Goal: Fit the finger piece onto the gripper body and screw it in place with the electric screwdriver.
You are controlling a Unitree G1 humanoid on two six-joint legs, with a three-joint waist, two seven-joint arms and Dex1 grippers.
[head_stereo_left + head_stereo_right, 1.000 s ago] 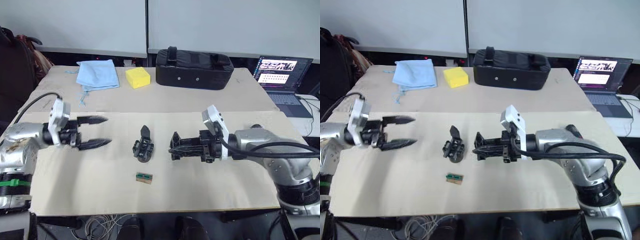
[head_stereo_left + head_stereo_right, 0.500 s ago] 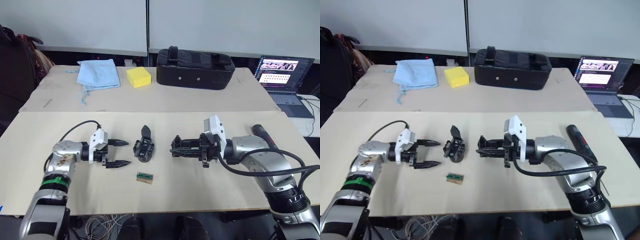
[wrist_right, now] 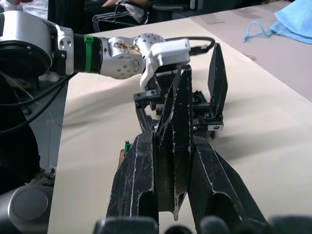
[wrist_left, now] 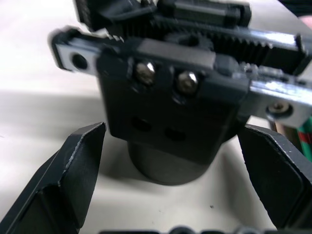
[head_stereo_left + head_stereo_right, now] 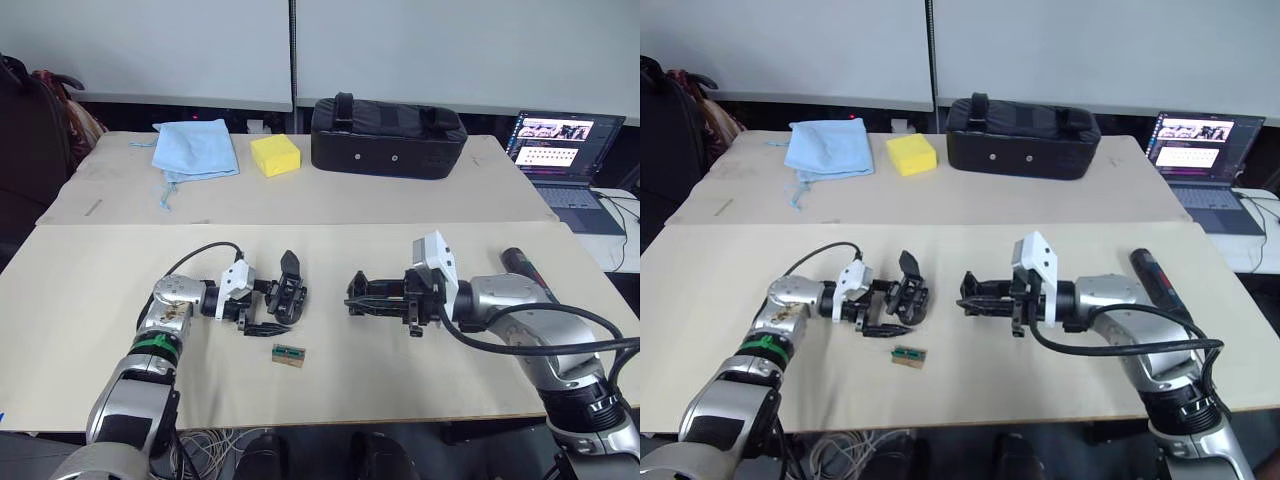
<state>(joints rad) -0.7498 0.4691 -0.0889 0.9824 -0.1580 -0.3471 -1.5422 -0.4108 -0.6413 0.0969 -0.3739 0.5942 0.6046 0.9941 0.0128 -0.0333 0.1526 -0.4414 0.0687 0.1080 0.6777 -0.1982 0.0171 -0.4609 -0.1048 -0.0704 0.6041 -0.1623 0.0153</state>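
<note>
The gripper body [image 5: 288, 296], a chunky black block with toothed rails and two screws, stands on the tan table at centre left. My left gripper [image 5: 272, 308] is open with one finger [image 4: 73, 165] on each side of the body's base [image 4: 170, 122], a gap showing on both sides. My right gripper [image 5: 357, 301] is shut on the finger piece [image 3: 178, 112], a black tapered wedge held upright and pointing toward the gripper body, a short way to its right. The electric screwdriver [image 5: 520, 265] lies on the table behind my right forearm.
A small green-and-tan block [image 5: 289, 354] lies just in front of the gripper body. At the back of the table are a black zipped case [image 5: 388, 135], a yellow sponge [image 5: 275, 154] and a blue cloth [image 5: 196, 148]. A laptop [image 5: 565, 150] stands at far right.
My left gripper has travelled right across the table and now straddles the gripper body. The right gripper, still holding the finger piece, has barely shifted.
</note>
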